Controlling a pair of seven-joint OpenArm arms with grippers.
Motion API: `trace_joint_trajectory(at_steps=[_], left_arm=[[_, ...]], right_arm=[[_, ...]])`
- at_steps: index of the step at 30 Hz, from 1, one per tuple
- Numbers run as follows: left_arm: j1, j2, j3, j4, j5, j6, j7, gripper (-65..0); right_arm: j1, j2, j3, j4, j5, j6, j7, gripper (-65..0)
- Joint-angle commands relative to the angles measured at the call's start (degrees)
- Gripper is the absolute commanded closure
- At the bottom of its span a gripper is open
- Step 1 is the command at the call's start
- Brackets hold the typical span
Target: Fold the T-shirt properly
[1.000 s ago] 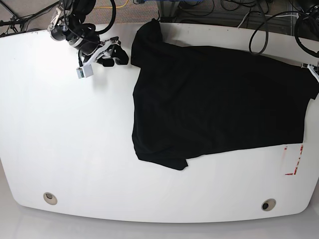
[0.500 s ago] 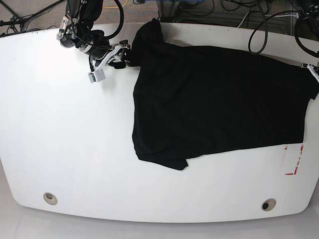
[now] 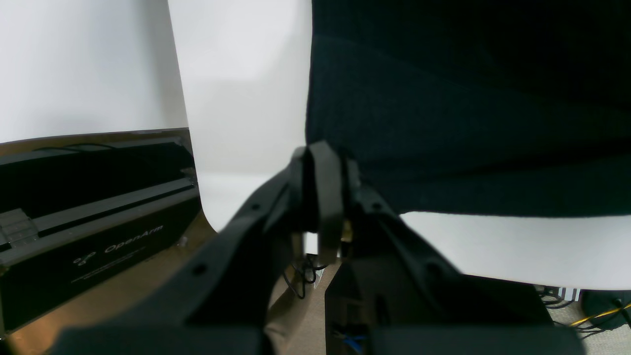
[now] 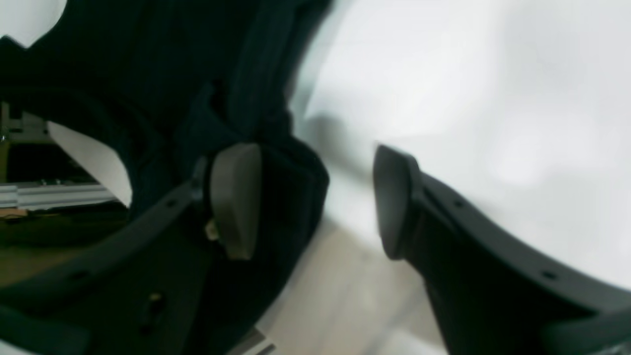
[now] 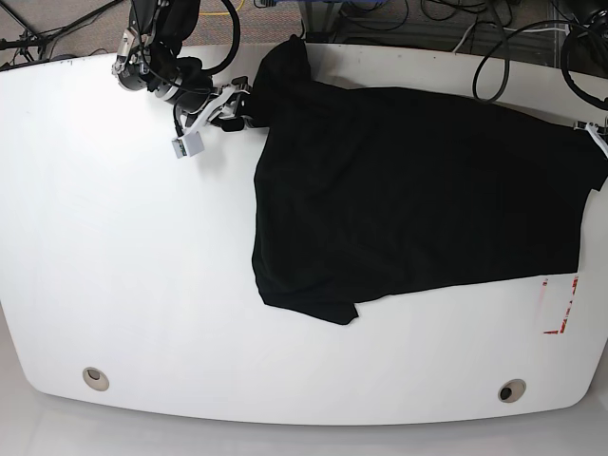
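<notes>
The black T-shirt (image 5: pixel 408 190) lies spread over the middle and right of the white table (image 5: pixel 123 266). My right gripper (image 5: pixel 237 104) is at its upper left edge. In the blurred right wrist view this gripper (image 4: pixel 310 202) stands open, with a rolled edge of the T-shirt (image 4: pixel 222 74) lying against one pad (image 4: pixel 235 197) and reaching into the gap. My left gripper (image 5: pixel 594 128) sits at the table's right edge. In the left wrist view it (image 3: pixel 323 153) is shut, with its tips at a corner of the T-shirt (image 3: pixel 468 123). Whether cloth is pinched there does not show.
A red-marked label (image 5: pixel 560 304) lies near the table's right front. Two round holes (image 5: pixel 95 378) (image 5: pixel 513 390) sit along the front edge. Cables run behind the table. A black box marked OpenArm (image 3: pixel 98 222) stands below the table's edge.
My right arm has swung rightward from the bare table until its open gripper reached the T-shirt's upper left edge. The left gripper and the cloth have stayed put.
</notes>
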Motion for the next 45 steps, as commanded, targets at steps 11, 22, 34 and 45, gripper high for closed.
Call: trace_joint_trajectory(at_steps=[11,22,34,45], left_arm=[[-0.35,-1.4,0.73,0.92,0.27,-0.15,-0.55,0.0],[-0.35,-1.31,0.73,0.92,0.27,-0.15,-0.55,0.0],[-0.35,-1.4,0.82,0.92,0.27,-0.15,-0.55,0.0],[-0.53,-1.4,2.49,0.84,0.27,-0.15,-0.64,0.0]], right_arm=[[5.57,0.53,0.1,-12.85,0.68,0.36,4.26,-34.9],[7.24,0.09,0.01,-15.4,0.68,0.36,4.44,-24.6],[8.73,0.36,-0.08,-18.13,0.59,0.36,4.52,-13.2],[9.0,0.53,0.01,-15.49,0.68,0.36,4.35,0.0]])
